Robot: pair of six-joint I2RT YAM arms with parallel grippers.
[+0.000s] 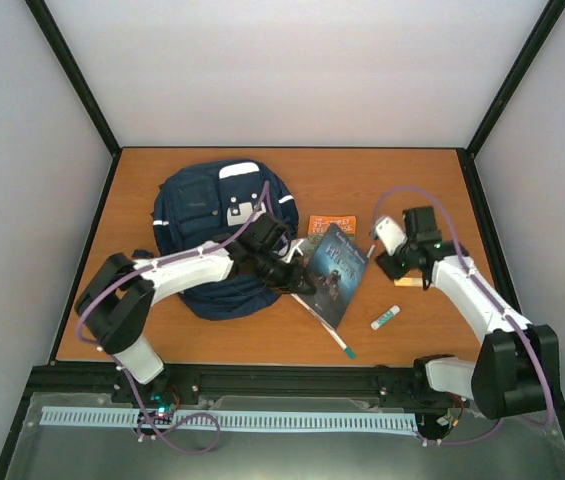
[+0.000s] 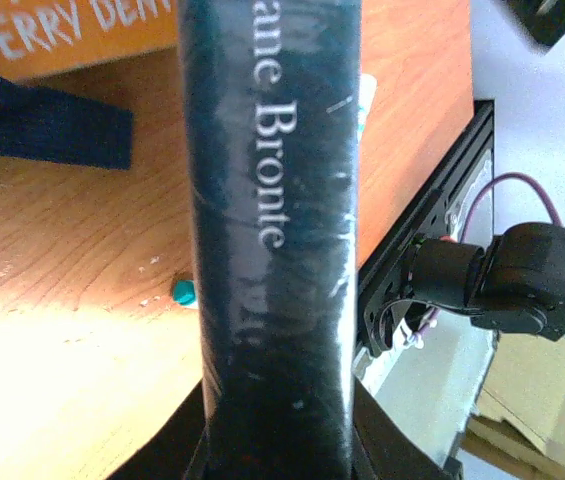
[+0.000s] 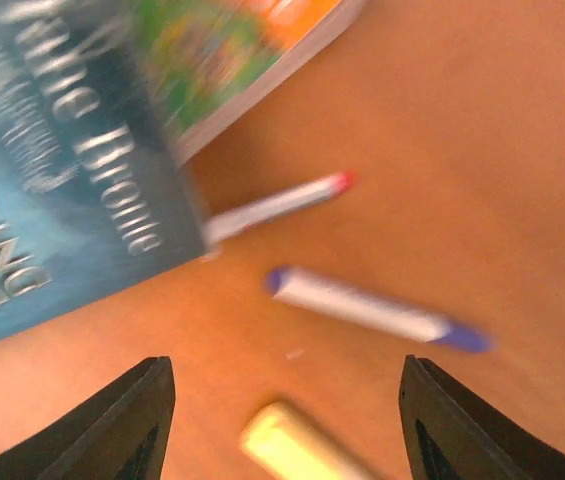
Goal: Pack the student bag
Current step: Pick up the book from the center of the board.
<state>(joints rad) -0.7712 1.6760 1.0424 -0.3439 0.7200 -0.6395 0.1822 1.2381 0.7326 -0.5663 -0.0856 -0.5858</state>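
Note:
The navy student bag point(image 1: 217, 215) lies at the back left of the table, white stripes and buckle patch up. My left gripper point(image 1: 297, 275) is shut on the spine of a dark teal book point(image 1: 334, 270) and holds it tilted beside the bag; the spine fills the left wrist view point(image 2: 272, 240). My right gripper point(image 1: 399, 268) is open and empty above the table, over a yellow highlighter point(image 3: 297, 445). A white marker with blue ends point(image 3: 372, 310) and a red-tipped pen point(image 3: 277, 205) lie just ahead of it, next to the book point(image 3: 52, 180).
An orange book point(image 1: 331, 225) lies behind the teal book, also in the right wrist view point(image 3: 232, 50). A white pen with a teal cap point(image 1: 334, 338) and a glue stick point(image 1: 385, 318) lie towards the front. Black frame rail along the near edge point(image 1: 292, 378).

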